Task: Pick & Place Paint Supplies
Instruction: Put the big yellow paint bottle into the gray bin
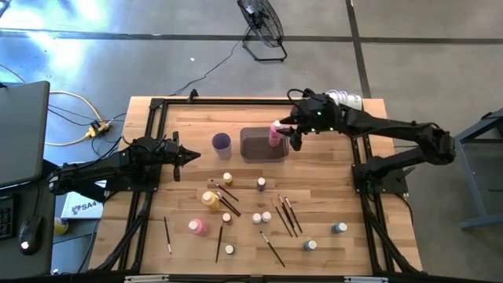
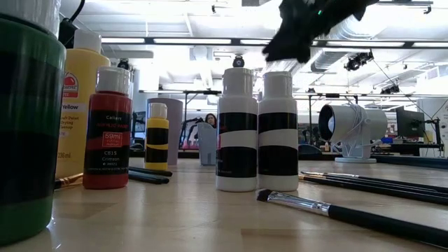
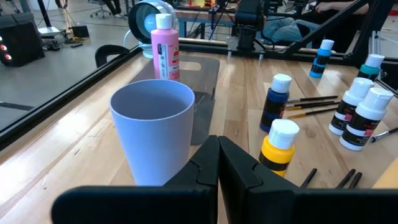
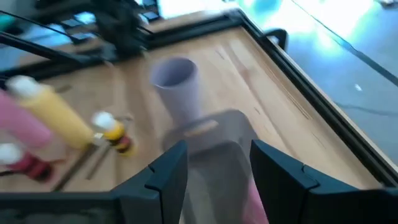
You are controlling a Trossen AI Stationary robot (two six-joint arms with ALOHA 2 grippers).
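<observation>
A pink paint bottle stands upright on its base at the right end of the dark grey tray. My right gripper hovers open just above and to the right of it, touching nothing. On the wood nearer the front lie more paint supplies: a yellow-orange bottle, a second pink bottle, small white-capped bottles and thin brushes. My left gripper waits shut at the table's left, pointing at the purple cup.
The purple cup stands just left of the tray. Blue bottles sit at the front right. A black frame borders the table. Bare wood lies behind the tray and at the far right.
</observation>
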